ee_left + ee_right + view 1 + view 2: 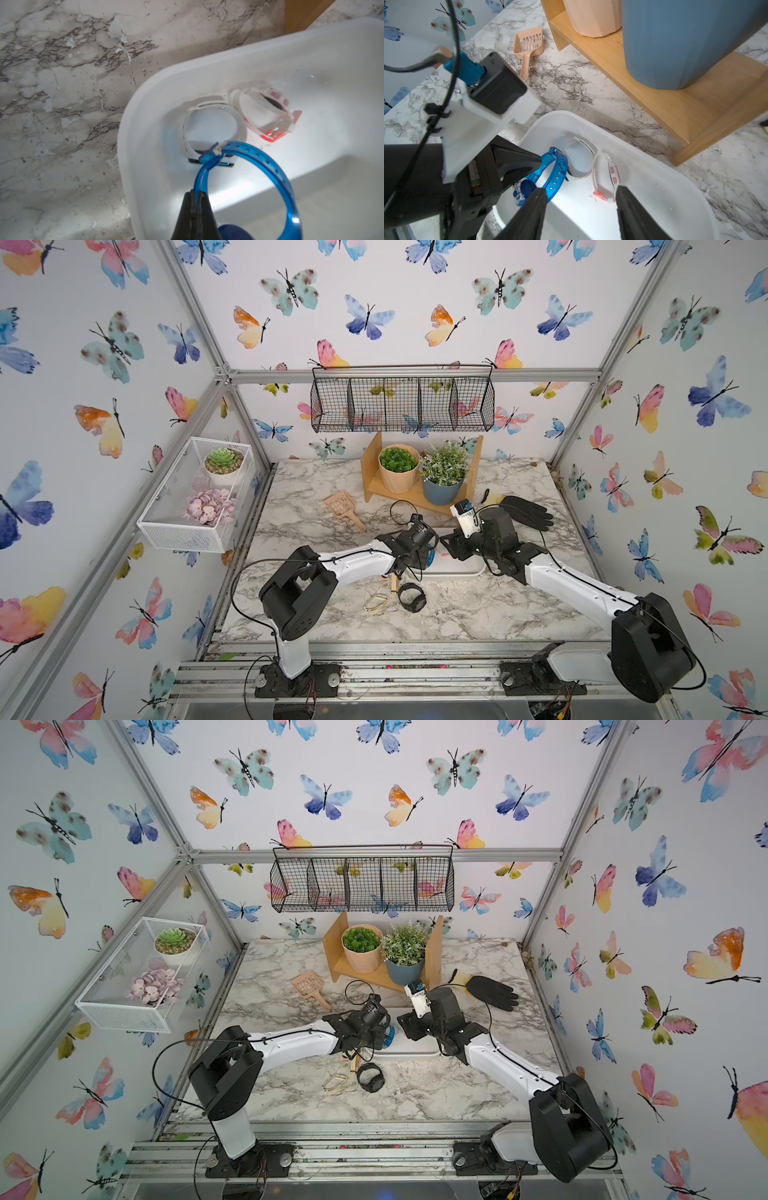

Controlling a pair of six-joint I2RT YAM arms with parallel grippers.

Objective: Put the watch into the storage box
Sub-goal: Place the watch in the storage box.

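Storage box (pixel 126 145): two watches (pixel 259 112); blue watch (pixel 257 154) held.

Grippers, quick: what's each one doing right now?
Left gripper: closed on the blue watch strap, above the storage box.
Right gripper: open, holding nothing.

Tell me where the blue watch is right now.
In the left wrist view, the blue watch hangs by its strap from the shut left claw over the left end of the storage box, beside the white watch lying inside.
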